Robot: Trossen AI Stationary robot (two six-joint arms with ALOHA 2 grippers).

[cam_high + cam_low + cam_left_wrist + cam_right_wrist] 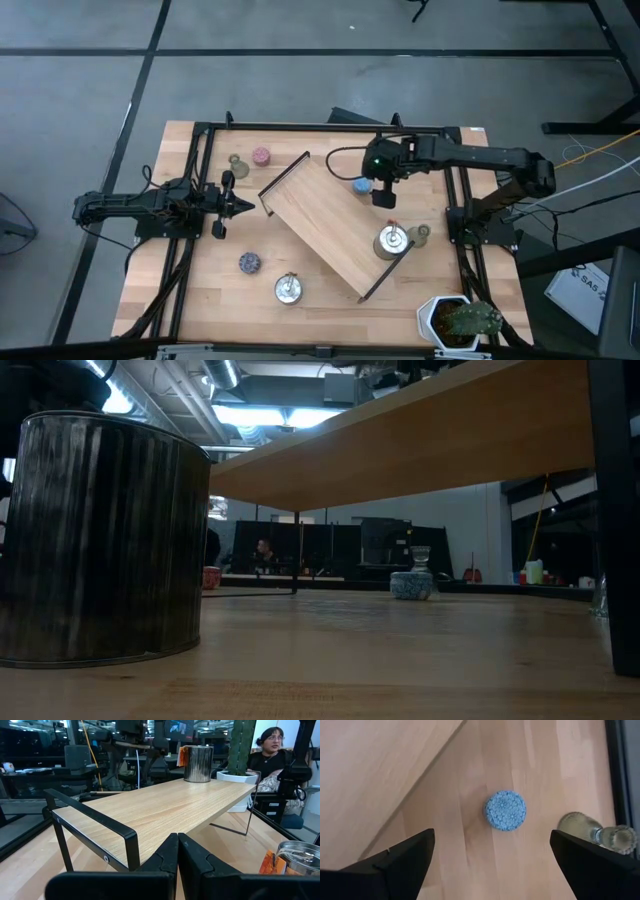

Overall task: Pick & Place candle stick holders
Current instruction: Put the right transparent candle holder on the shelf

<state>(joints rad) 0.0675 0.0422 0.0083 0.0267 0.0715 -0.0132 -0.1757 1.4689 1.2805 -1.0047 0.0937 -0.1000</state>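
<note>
My right gripper [383,197] hangs open above a blue holder [505,810], which stands on the table beside the wooden tray [330,225]; its fingers [405,860] are spread wide and clear of the holder. The blue holder also shows in the low view [411,584]. One silver holder [392,241] stands on the tray and another [289,289] on the table. Pink [261,156], purple [249,262] and olive-green holders [237,162] [421,233] stand on the table. My left gripper [235,205] is shut and empty at the table's left.
The tray is a raised shelf on black wire legs [95,837], lying slantwise across the table's middle. A potted plant [460,320] stands at the near right corner. A pale greenish holder [597,832] lies close to the blue one. A person [270,750] sits beyond the table.
</note>
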